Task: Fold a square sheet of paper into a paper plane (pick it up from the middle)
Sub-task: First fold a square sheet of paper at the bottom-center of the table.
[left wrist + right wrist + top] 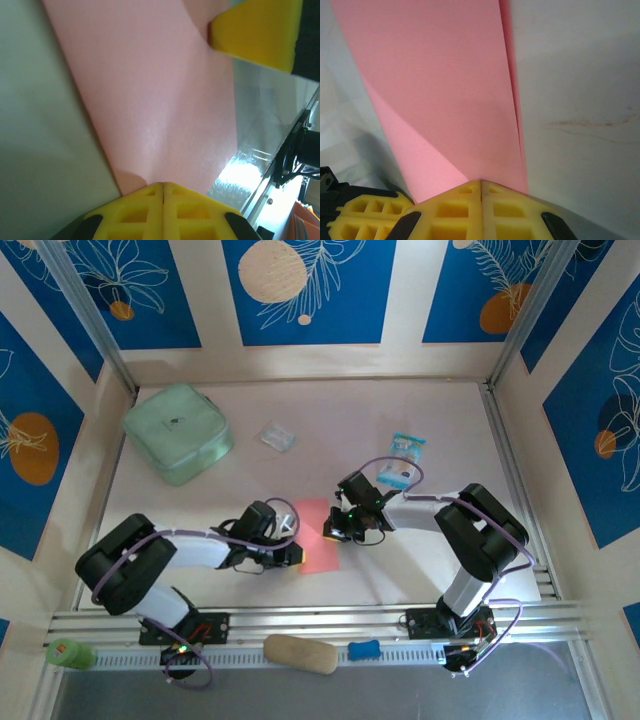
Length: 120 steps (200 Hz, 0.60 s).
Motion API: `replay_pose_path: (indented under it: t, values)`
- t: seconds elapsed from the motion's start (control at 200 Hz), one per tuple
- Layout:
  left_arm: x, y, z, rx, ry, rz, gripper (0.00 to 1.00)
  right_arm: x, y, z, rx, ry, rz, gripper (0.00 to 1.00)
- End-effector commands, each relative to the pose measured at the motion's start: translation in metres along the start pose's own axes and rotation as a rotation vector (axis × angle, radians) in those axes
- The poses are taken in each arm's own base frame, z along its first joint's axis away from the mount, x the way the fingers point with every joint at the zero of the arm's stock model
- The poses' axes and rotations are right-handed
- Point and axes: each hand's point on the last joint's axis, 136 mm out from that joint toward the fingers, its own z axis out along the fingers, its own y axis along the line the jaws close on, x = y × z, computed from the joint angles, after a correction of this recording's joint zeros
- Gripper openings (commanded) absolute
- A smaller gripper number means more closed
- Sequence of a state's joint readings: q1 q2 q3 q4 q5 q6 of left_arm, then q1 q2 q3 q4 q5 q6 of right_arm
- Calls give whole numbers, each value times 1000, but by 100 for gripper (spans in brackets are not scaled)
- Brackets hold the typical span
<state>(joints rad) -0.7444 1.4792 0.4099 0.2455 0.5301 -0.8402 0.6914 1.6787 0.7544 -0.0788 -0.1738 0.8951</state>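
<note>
The square sheet of paper (pixel 318 525) is salmon pink and lies folded into a narrow strip at the middle of the table, between my two grippers. My left gripper (pixel 297 553) is at its near left edge. In the left wrist view its yellow jaws (pixel 164 184) are shut, with the paper (pixel 150 90) running out from their tip and creases fanning from that spot. My right gripper (pixel 332 530) is at the strip's right edge. Its jaws (pixel 481 181) are shut where the paper (pixel 445 90) meets them, and a doubled layer edge shows along the right side.
A mint-green pouch (pixel 178 432) sits at the back left, a small clear wrapper (pixel 277 436) behind the middle, and a blue-and-white snack packet (pixel 402 460) at the back right. On the front rail lie a tan oblong (pixel 300 653) and a small blue piece (pixel 364 649).
</note>
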Motion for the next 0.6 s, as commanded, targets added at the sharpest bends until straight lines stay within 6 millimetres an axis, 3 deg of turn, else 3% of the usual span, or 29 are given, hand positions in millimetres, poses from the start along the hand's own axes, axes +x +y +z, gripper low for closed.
replay_pose_path:
  t: [0.0,0.155,0.29,0.435,0.595]
  values:
    - [23,13,-9,-78,74,-40,0,35,-63,7,209,114,82,0]
    - [-11,-11,-25,-95,-30,25,0,35,-60,5,201,114,70,0]
    - [-41,-28,-22,-64,-41,52,0,35,-60,5,202,114,70,0]
    - [-61,-23,-9,-61,-24,36,0,35,-60,4,203,114,72,0]
    - [-57,3,-1,-83,3,-1,0,35,-60,3,201,113,73,0]
